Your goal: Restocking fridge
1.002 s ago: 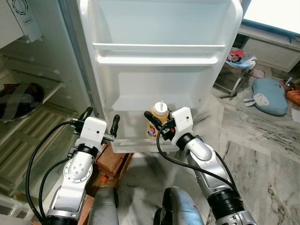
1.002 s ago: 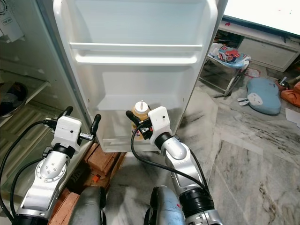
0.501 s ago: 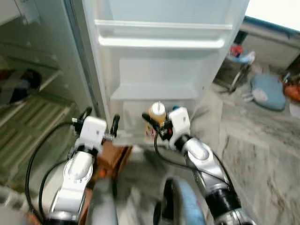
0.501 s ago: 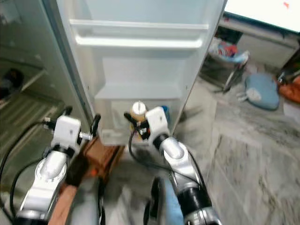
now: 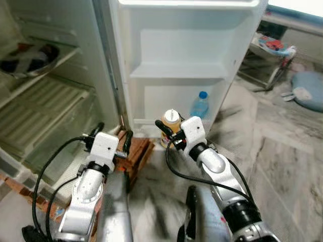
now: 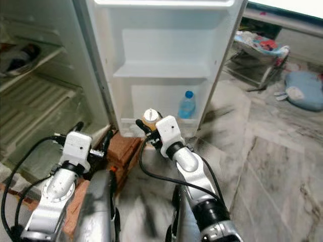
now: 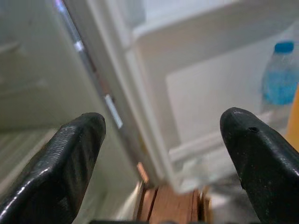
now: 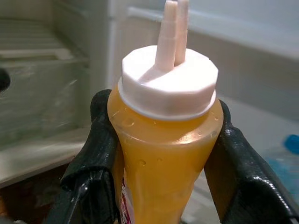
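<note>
Sauce bottle (image 8: 163, 140): yellow-orange squeeze bottle, white cap, nozzle up; upright, long axis vertical. Held in the air in front of the open fridge door, at about the level of the lowest door shelf.

Right gripper (image 5: 169, 132): both black fingers pressed on the bottle's sides below the cap; grip looks firm and centred.

Left gripper (image 7: 163, 140): fingers spread wide, nothing between them; hangs near the door's hinge edge, over the bricks (image 5: 137, 151).

Door shelf, lowest (image 6: 166, 103): holds a blue-capped water bottle (image 6: 186, 105) towards its right end; free room to that bottle's left.

Key relation: the bottle sits just forward of the lowest shelf, left of the water bottle. The right arm carries it; the left arm plays no part.

Judged next move: carry forward over the shelf lip, keep the bottle vertical, set down left of the water bottle.

Risk: base catching the lip, or nudging the water bottle.

Fridge interior (image 5: 45, 108): solid shelves, a dark bowl (image 5: 28, 53) on the upper one.
</note>
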Controlling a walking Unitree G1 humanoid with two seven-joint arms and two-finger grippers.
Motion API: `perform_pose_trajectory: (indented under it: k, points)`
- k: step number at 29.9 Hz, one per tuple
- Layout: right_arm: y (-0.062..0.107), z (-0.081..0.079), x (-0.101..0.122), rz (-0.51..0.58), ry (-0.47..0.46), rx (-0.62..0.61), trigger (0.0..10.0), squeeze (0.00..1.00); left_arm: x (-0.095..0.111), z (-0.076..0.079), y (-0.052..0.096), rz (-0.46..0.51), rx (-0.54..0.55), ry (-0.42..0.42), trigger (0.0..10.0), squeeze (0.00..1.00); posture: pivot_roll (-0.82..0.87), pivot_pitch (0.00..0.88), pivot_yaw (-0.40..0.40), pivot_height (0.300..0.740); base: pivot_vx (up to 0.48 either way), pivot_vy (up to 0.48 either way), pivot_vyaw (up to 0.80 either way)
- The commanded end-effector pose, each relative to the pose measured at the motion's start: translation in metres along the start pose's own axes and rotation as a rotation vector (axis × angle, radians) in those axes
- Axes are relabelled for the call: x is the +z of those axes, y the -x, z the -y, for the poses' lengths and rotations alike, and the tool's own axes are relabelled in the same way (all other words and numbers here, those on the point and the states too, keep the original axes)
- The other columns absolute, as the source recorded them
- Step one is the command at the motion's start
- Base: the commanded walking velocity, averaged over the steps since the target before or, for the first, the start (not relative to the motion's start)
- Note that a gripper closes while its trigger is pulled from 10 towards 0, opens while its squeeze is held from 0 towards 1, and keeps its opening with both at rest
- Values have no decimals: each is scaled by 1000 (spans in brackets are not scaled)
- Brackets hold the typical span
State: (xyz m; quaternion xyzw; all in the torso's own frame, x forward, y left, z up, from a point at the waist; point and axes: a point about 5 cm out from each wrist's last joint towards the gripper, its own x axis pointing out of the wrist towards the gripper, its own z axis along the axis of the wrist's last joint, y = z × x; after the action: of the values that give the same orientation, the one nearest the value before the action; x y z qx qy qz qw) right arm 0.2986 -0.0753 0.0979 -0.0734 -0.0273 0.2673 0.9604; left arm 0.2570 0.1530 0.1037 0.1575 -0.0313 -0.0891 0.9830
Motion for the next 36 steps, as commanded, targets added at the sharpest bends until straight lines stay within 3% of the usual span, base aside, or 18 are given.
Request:
perform_pose_trajectory:
  k: [1, 18, 26, 36]
  points:
    - [-3, 9, 6, 22, 38, -23, 10000, 0, 4, 3, -1, 18, -15, 8, 10000, 0, 149, 83, -62, 556, 266, 0, 0]
    - [-6, 9, 8, 49, 126, -22, 10000, 0, 4, 8, -4, 28, -31, 18, 10000, 0, 135, 68, -61, 556, 352, 0, 0]
    - [-6, 9, 4, 42, 143, -8, 10000, 0, 4, 8, -3, 23, -25, 24, 10000, 0, 140, 74, -63, 556, 0, 0, 0]
    - [-9, -6, -3, 35, 143, 112, 10000, 0, 6, 0, 12, -2, 16, 8, 10000, 0, 194, 129, -73, 556, 0, 0, 0]
